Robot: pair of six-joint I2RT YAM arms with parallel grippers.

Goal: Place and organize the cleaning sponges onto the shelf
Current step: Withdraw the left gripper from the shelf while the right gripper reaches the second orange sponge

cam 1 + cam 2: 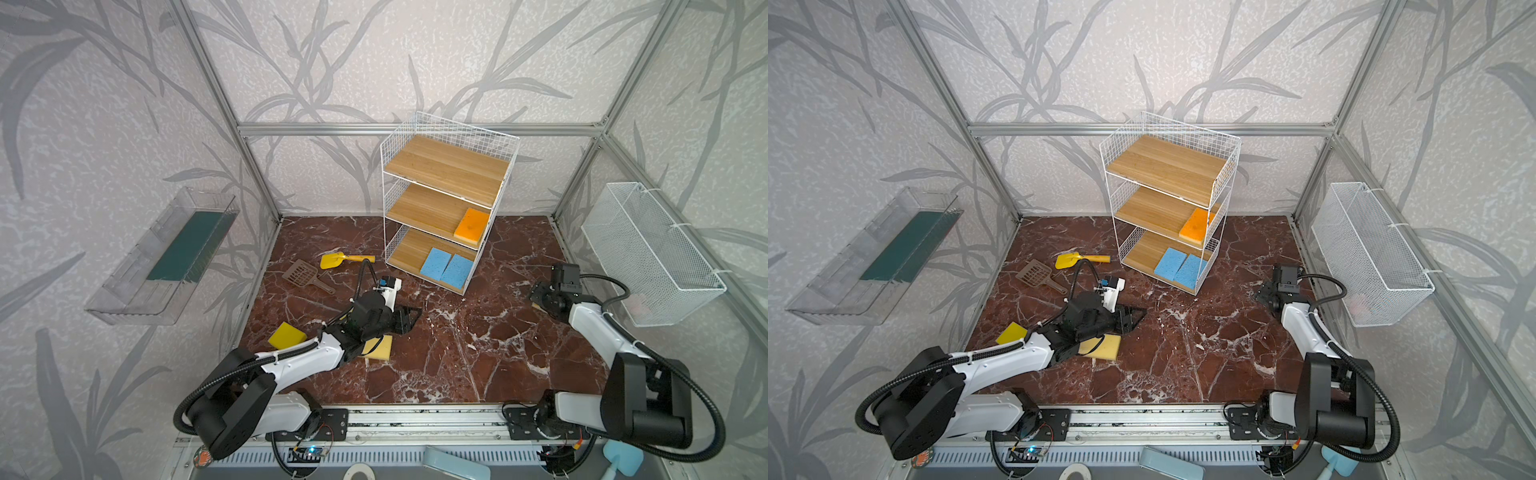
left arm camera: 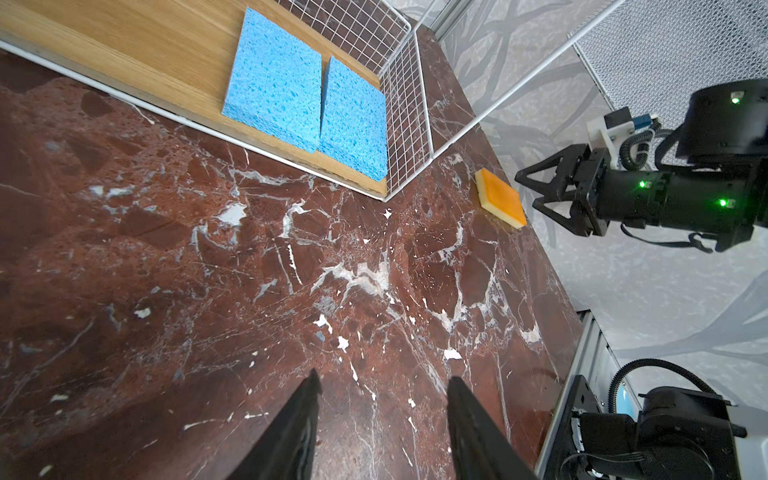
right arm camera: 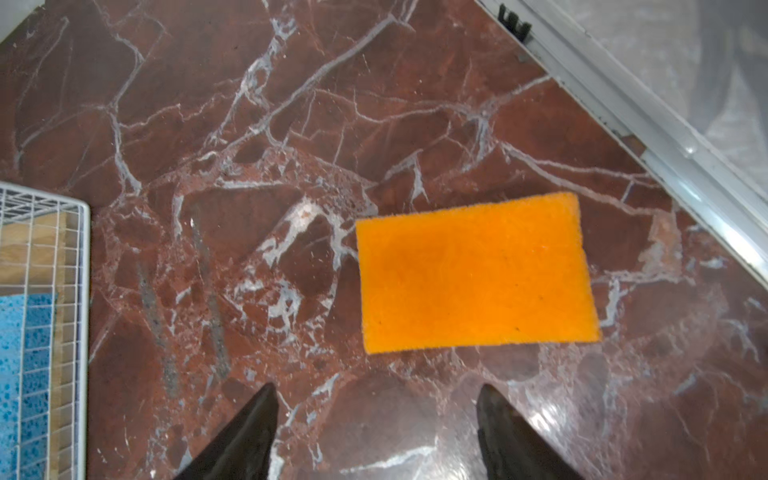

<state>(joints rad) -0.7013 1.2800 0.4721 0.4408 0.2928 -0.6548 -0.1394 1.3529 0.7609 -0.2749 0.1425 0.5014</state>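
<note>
Right hand [image 3: 376, 388], spread and empty, hovers just short of an orange sponge [image 3: 478, 270] lying flat on the table [image 3: 208, 124] between the shelf [image 3: 45, 249] and the frame rail [image 3: 623, 104]. A shallow, off-centre pinch could push the sponge toward the rail. Left hand [image 2: 384, 376], also spread, holds nothing.

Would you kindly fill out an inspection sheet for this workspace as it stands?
Surface: marble tabletop, no spills seen.
Job's things: shelf holds two blue sponges on its bottom board, one orange sponge on the middle board; loose orange sponge and two yellow sponges lie on the tabletop.
Clutter: yellow scoop, brown slotted scoop.
Grippers: left gripper open, empty; right gripper open, empty.
Cables: black hoses loop along both arms.
Surroundings: clear tray and mesh basket on the walls.
</note>
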